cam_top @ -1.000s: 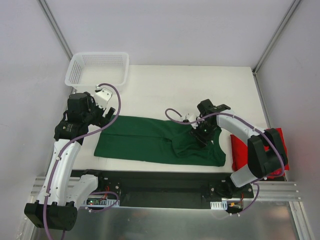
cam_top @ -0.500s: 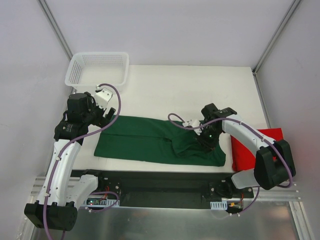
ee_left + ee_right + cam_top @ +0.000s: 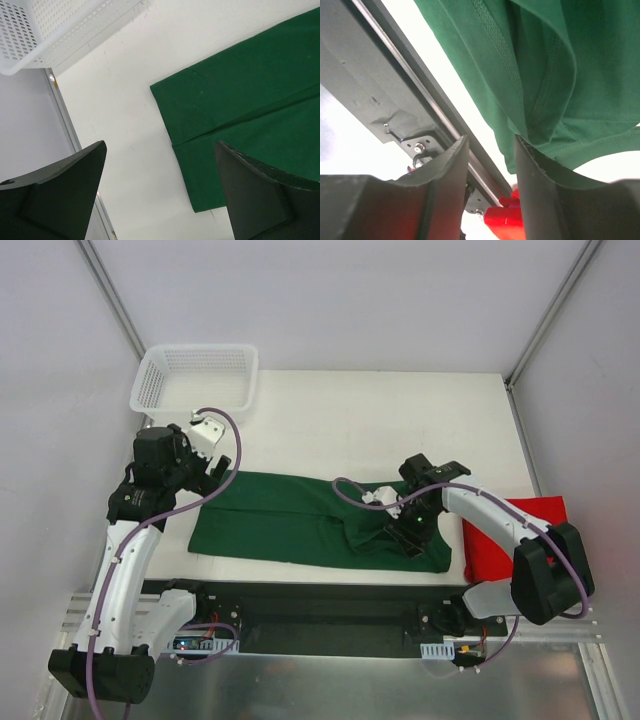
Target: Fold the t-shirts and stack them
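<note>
A dark green t-shirt lies folded into a long band across the near half of the table, its right end bunched. My right gripper is low over that bunched end. In the right wrist view the green t-shirt lies on the table beyond the fingertips. My right gripper has a gap between its fingers with nothing in it. The red t-shirt lies folded at the table's right near edge, and this red t-shirt also shows below the fingers. My left gripper hangs open above the left end of the green t-shirt.
A white mesh basket stands at the table's far left corner, and the basket also appears in the left wrist view. The table's near edge rail runs just below the right gripper. White walls enclose the table.
My right arm has swung toward the near edge over the green t-shirt's right end, and the cloth there has shifted slightly. The left arm has not moved.
</note>
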Robot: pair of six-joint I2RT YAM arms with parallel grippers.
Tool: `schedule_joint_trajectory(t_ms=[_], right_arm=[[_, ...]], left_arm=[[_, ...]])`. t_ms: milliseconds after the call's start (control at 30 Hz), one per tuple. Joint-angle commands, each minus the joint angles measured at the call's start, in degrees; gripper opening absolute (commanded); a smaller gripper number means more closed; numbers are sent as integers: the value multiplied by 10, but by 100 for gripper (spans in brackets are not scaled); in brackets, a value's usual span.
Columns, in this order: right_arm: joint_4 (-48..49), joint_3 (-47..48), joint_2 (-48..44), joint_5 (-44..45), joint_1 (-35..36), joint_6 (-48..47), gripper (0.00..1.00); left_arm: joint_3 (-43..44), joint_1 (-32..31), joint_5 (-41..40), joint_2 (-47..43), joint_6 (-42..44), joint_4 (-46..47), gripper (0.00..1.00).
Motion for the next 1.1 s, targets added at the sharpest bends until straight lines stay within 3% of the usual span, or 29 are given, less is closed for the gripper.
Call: schedule_joint_trajectory(t_ms=[0,233,500,567,600,700,867,967,1067], right_arm=[[19,-5,-33,24,11,2,48],[68,-20,-62,94,11,7,59],[76,-36,-21,93,11,5,57],[75,-37,-10,87,12,4,50],[75,-37,-9,81,12,5,38],[58,-25,-15,59,12,3,17],[15,-2,-25,21,21,-8,8],[-18,14,-27,-4,32,-16,8],[-47,24,-23,-30,43,-33,16]], left_arm=[[-2,7,19,-12,-5,4,90],[-5,7,24,-13,-5,4,90],[-7,7,24,-15,-4,4,90],[-6,7,24,-14,-4,4,90],[-7,8,24,-15,-4,4,90],[-7,7,23,-13,-3,4,90],[-6,8,24,-7,-3,4,90],[-1,7,24,-4,-3,4,90],[2,7,23,1,-1,4,90]])
